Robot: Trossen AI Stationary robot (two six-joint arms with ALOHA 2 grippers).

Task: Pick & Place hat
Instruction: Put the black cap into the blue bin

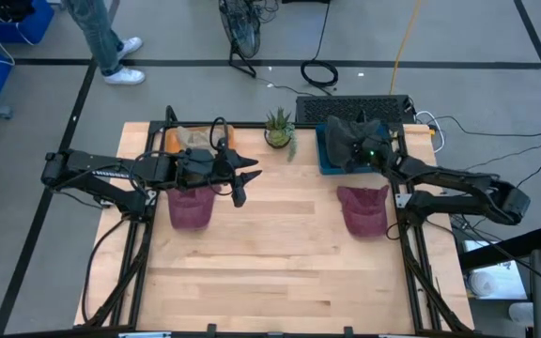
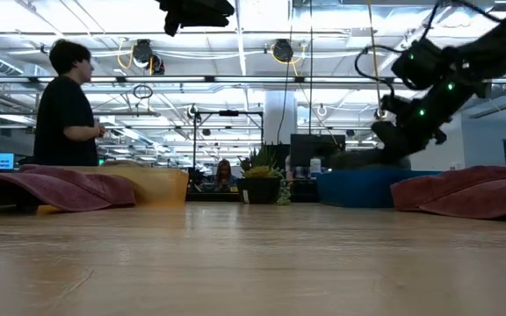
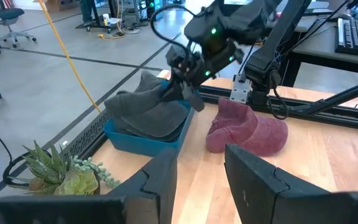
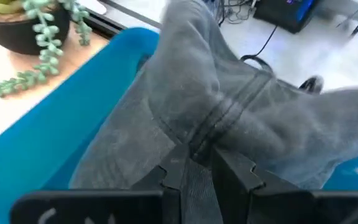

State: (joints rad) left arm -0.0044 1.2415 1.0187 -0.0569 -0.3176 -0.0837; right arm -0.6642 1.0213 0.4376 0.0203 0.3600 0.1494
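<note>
I see the right gripper (image 4: 197, 163) pinched narrowly on the grey hat (image 4: 229, 106) in the blue bin (image 4: 61, 137); left gripper (image 3: 201, 171) hovers part-open, empty.

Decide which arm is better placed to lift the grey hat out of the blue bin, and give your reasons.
Right. The right gripper is already pinching the grey hat in the blue bin. The left gripper hangs open over mid-table, well away from the bin.
</note>
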